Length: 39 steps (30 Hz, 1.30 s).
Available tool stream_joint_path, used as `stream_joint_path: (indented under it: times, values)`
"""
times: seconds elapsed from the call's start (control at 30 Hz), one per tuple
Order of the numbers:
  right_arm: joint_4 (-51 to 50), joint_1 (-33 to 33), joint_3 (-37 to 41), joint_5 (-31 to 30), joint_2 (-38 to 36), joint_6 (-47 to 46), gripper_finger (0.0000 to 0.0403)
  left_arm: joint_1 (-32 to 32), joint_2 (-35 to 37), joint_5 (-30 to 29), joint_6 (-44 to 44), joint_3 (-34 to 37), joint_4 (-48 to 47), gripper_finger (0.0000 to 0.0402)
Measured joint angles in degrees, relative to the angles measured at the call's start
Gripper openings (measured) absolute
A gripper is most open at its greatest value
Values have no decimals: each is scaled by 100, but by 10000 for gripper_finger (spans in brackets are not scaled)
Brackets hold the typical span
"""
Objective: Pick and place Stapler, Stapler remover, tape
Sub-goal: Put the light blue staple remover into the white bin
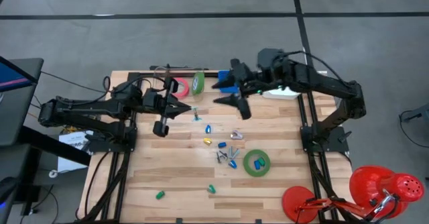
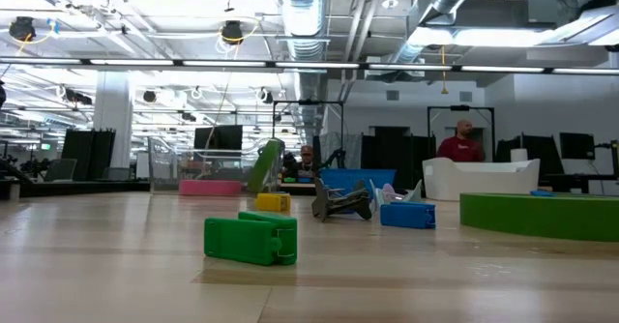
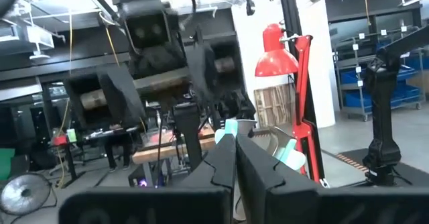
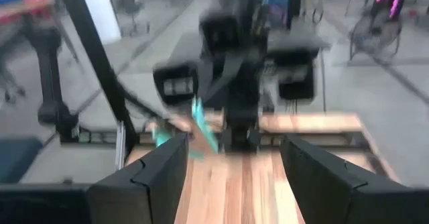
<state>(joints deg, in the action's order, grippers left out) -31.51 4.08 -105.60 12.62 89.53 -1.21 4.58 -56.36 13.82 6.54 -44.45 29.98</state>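
My left gripper [image 1: 190, 108] [image 3: 234, 143] hovers over the far left part of the table, shut on a small teal piece [image 1: 196, 113]. My right gripper [image 1: 231, 93] [image 4: 231, 150] faces it from the right, open and holding nothing. A pink-red tape roll [image 1: 179, 88] lies flat at the far edge. A green roll [image 1: 198, 83] stands on its edge beside it. A second green roll [image 1: 257, 162] [image 2: 542, 214] lies flat nearer the front. A grey claw-shaped stapler remover [image 1: 236, 135] [image 2: 340, 199] rests mid-table. A blue object [image 1: 224, 85] sits by the right gripper. My left gripper pinches the teal piece [image 3: 231, 126] between its two shut fingers, which lie about level and point toward the table's right. The piece sticks out past the fingertips and hangs a little below them [image 4: 201, 131], clear of the table.
Small coloured pieces lie scattered mid-table: blue [image 1: 208, 127], yellow [image 1: 207, 141], green [image 1: 159, 195] [image 2: 251, 239]. A white tray [image 1: 281, 93] sits under the right arm. A red lamp stands at the near right corner. People show in the room behind.
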Motion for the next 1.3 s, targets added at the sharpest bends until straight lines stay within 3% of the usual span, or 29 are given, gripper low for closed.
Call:
stream_joint_path:
  times: [0.3,0.83,1.3]
  values:
    - [367,-196,0,57,460,140,221,0,0,0,-152,0,73,2]
    - [716,-214,-6,91,458,243,191,0,0,0,-257,0,116,2]
    - [737,-212,-7,85,458,383,188,0,0,-2,-303,2,133,2]
